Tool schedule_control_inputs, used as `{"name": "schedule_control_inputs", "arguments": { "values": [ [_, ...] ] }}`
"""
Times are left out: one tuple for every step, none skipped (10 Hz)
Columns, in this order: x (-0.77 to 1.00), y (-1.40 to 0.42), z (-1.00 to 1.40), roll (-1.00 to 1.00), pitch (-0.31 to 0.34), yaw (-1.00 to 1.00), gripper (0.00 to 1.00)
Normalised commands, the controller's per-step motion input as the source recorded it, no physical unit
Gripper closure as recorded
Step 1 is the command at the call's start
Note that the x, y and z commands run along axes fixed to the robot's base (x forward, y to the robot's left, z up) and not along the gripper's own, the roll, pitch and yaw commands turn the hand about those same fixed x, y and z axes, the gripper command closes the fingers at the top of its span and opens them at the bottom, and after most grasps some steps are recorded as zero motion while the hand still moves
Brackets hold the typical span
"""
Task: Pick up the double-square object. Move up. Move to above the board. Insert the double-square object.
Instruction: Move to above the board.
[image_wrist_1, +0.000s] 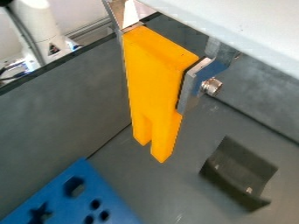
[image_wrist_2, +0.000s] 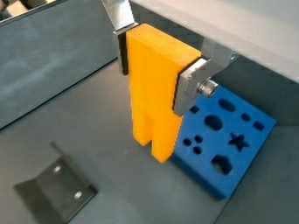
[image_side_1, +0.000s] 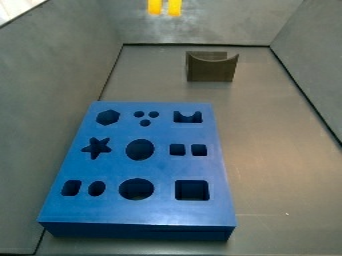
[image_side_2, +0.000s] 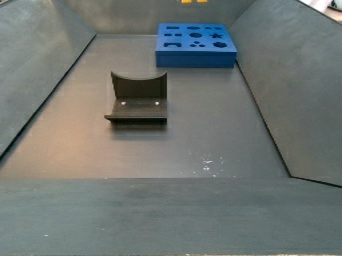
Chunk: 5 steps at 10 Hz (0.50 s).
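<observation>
- Gripper (image_wrist_1: 156, 52) sits high over the worktop (image_side_2: 201, 140); jaws clamped on the double-square object (image_wrist_2: 158, 87), flat silver fingers (image_wrist_1: 195, 83) pressed on opposite faces of its upper part, seen in both wrist views.
- The object hangs upright, clear of the floor, slot and two square prongs pointing down.
- In a wrist view the dark olive-grey holder (image_wrist_1: 239, 171) lies on the floor below and to one side of the prongs, not touching.
- The board (image_wrist_2: 222, 140) lies flat on the floor, beside the block's line, not under it.
- In a side view only the two prong tips (image_side_1: 164, 7) show, at the top edge of the picture; the board (image_side_1: 140, 165) is nearest.
</observation>
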Motion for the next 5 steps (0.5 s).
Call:
{"name": "schedule_control_inputs", "arguments": {
  "values": [
    [0.04, -1.00, 0.03, 0.01, 0.037, 0.01, 1.00],
    [0.06, -1.00, 0.03, 0.01, 0.048, 0.01, 1.00],
    [0.08, -1.00, 0.03, 0.00, 0.056, 0.01, 1.00],
    [0.09, -0.73, 0.03, 0.00, 0.072, 0.01, 1.00],
    [0.07, -0.49, 0.03, 0.00, 0.078, 0.01, 1.00]
  ]
}}
